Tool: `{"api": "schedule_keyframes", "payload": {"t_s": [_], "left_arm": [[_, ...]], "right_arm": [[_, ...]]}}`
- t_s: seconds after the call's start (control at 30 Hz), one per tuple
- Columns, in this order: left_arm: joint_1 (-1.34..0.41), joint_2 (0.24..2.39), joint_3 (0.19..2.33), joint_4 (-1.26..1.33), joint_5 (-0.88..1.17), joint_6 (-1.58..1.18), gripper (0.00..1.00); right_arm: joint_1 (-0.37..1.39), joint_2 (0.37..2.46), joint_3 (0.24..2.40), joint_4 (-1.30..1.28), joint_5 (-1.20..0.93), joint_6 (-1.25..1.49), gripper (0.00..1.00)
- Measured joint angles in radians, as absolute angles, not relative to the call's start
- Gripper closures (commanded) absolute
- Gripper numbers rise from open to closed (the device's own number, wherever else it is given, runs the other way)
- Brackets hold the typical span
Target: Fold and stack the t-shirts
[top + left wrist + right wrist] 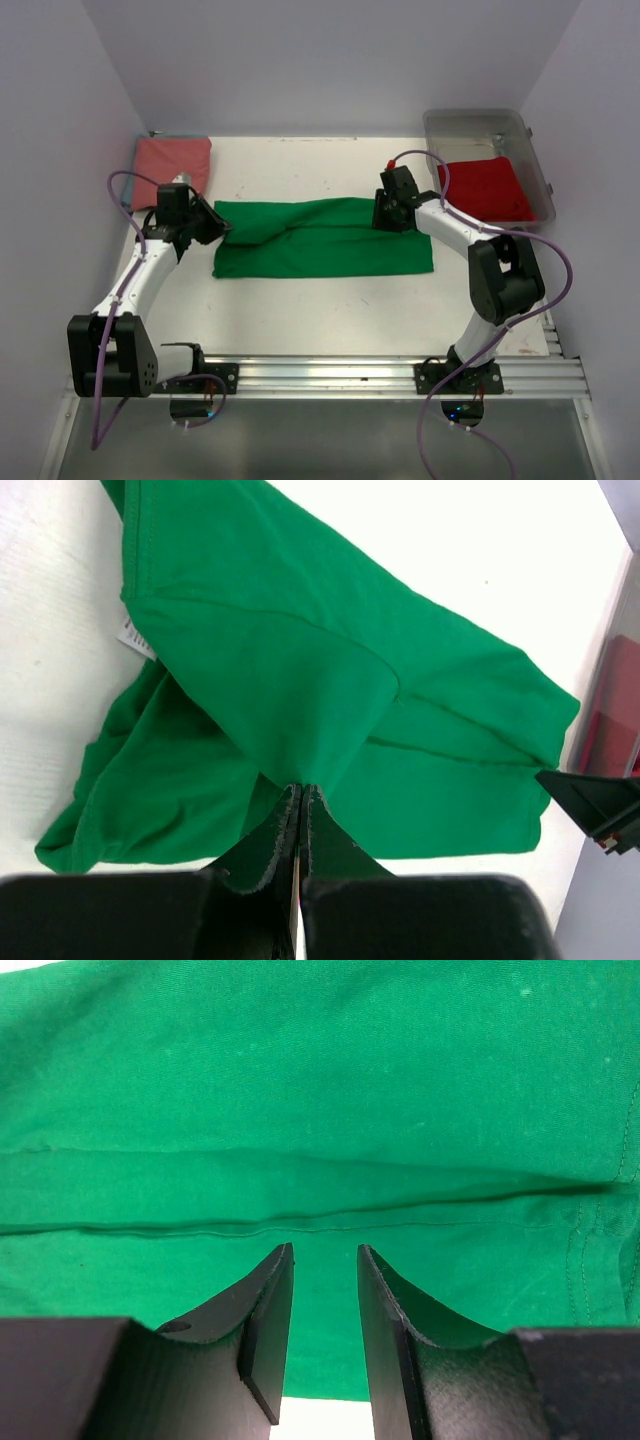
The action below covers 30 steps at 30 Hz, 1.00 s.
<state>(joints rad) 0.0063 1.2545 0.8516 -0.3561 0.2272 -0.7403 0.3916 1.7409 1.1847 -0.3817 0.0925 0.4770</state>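
Note:
The green t-shirt (320, 238) lies as a long folded band across the middle of the table. My left gripper (213, 226) is at its left end, shut on a pinched fold of the green cloth (300, 730), which rises to the fingertips in the left wrist view. My right gripper (392, 213) is at the shirt's upper right edge, open, its fingers (272, 1290) over the green cloth (320, 1080) with nothing between them. The salmon-pink shirt (172, 168) lies folded at the back left. The red shirt (487, 188) lies in the bin.
A clear plastic bin (475, 124) stands at the back right and holds the red shirt. White walls close in the table on the left, back and right. An aluminium rail (330, 372) with the arm bases runs along the near edge.

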Motion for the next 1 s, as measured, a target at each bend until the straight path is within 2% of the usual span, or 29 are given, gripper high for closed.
{"api": "schedule_keyframes", "payload": {"t_s": [0.33, 0.37, 0.43, 0.47, 0.57, 0.63, 0.73, 0.83, 0.87, 0.93, 0.97, 1.0], "left_arm": [[0.006, 1.243, 0.811, -0.379, 0.244, -0.769, 0.99], [0.006, 1.242, 0.81, -0.378, 0.239, -0.769, 0.94], [0.006, 1.245, 0.805, -0.38, 0.213, -0.762, 0.74], [0.006, 1.249, 0.805, -0.384, 0.192, -0.761, 0.53], [0.006, 1.261, 0.802, -0.398, 0.093, -0.772, 0.31], [0.006, 1.256, 0.792, -0.404, 0.031, -0.785, 0.26], [0.006, 1.242, 0.787, -0.412, -0.006, -0.802, 0.24], [0.006, 1.221, 0.787, -0.376, 0.008, -0.811, 0.39], [0.005, 1.217, 0.787, -0.345, 0.024, -0.815, 0.57], [-0.003, 1.224, 0.786, -0.263, 0.068, -0.831, 0.77], [-0.009, 1.234, 0.783, -0.209, 0.094, -0.834, 0.98], [-0.017, 1.256, 0.783, -0.159, 0.12, -0.84, 1.0]], "right_arm": [[0.392, 1.741, 1.185, -0.381, 0.086, 0.469, 0.62], [0.392, 1.741, 1.185, -0.381, 0.081, 0.468, 0.61], [0.392, 1.741, 1.185, -0.378, 0.061, 0.463, 0.59], [0.392, 1.741, 1.185, -0.376, 0.054, 0.459, 0.59], [0.392, 1.741, 1.185, -0.371, 0.029, 0.45, 0.57], [0.392, 1.741, 1.185, -0.371, 0.015, 0.443, 0.56], [0.392, 1.741, 1.185, -0.372, 0.007, 0.439, 0.56], [0.392, 1.741, 1.185, -0.372, 0.007, 0.436, 0.56], [0.392, 1.742, 1.185, -0.372, 0.007, 0.436, 0.57], [0.392, 1.745, 1.185, -0.372, 0.008, 0.437, 0.59], [0.392, 1.748, 1.186, -0.37, 0.009, 0.436, 0.61], [0.392, 1.754, 1.187, -0.369, 0.009, 0.436, 0.64]]}}
